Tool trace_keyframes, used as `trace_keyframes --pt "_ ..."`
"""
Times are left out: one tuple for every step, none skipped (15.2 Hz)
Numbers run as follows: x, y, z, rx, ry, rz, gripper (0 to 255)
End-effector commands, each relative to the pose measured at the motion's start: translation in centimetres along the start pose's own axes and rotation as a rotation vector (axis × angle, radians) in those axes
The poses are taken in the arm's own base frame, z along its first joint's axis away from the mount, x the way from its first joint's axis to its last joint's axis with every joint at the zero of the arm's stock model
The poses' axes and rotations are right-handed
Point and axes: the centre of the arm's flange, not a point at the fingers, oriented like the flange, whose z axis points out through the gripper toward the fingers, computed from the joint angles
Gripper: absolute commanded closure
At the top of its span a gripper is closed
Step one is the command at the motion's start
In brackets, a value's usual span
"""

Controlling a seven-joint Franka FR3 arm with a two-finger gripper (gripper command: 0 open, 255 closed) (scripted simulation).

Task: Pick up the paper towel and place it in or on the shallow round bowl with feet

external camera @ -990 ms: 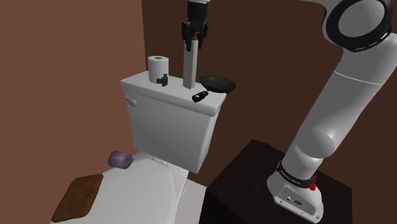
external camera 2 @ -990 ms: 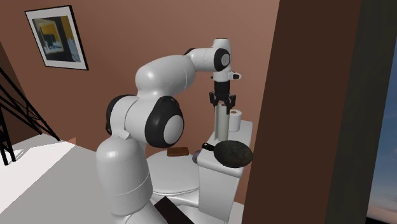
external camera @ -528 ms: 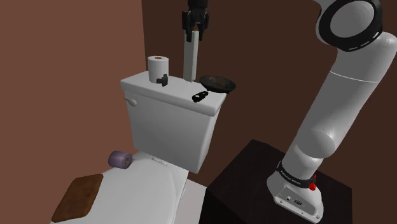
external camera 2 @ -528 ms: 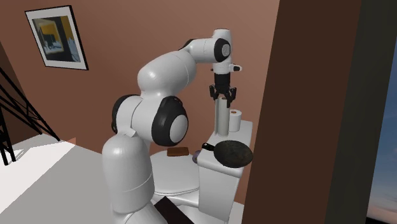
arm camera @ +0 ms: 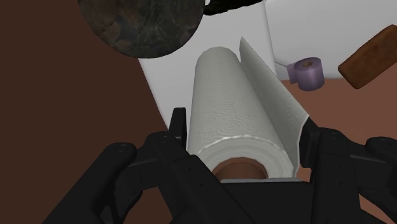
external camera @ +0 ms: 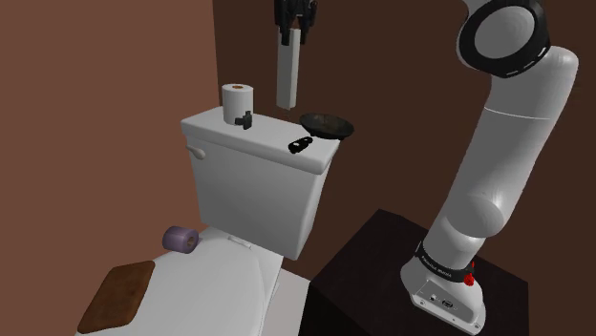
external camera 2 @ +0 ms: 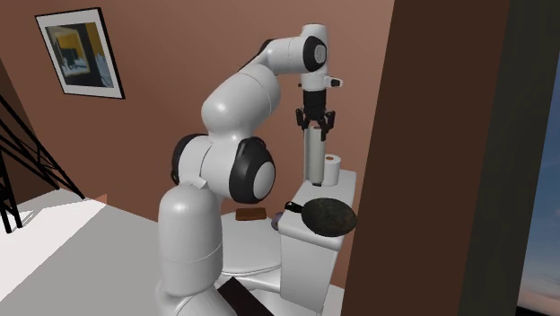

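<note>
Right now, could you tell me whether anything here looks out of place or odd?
The paper towel roll in the gripper has a loose sheet flaring off its side. A purple roll lies on its side below the toilet tank.

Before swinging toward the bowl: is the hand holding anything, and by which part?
Yes: the hand clasps the paper towel roll at its top end; it hangs upright.

Embossed matt paper towel (arm camera: 236,121), rough mottled dark bowl (arm camera: 143,24), smooth tank (external camera: 260,143)
</note>
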Motion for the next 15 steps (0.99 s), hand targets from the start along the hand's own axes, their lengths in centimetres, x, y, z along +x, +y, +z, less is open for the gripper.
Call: trace_keyframes --pt "0.0 0.1 -1.1 0.000 -0.001 0.000 255" --pt "0.0 0.1 -1.6 0.000 -0.001 0.000 255" --pt "0.0 0.1 -2.1 0.000 -0.001 0.000 255" --pt "-0.7 1.0 -2.8 0.000 -0.001 0.000 255" --pt "-1.4 1.9 -3.4 0.000 -0.001 0.000 255" --pt "-2.2 2.8 -4.0 0.000 -0.001 0.000 255" --pt "-2.9 3.8 -4.6 0.000 -0.001 0.000 255" --pt "-3.7 4.7 -5.2 0.000 -0.001 0.000 255" --pt "-4.4 5.6 -5.8 0.000 -0.001 0.000 255" --pt "-5.1 6.5 -6.4 0.000 -0.001 0.000 255" --pt "-5.9 7.4 -7.1 0.000 -0.001 0.000 255" --pt "-6.6 8.3 -7.7 0.000 -0.001 0.000 255" --pt "-7.3 9.2 -8.3 0.000 -0.001 0.000 255" --pt "-8.1 10.1 -8.9 0.000 -0.001 0.000 255" --pt "-8.8 11.0 -9.5 0.000 -0.001 0.000 255"
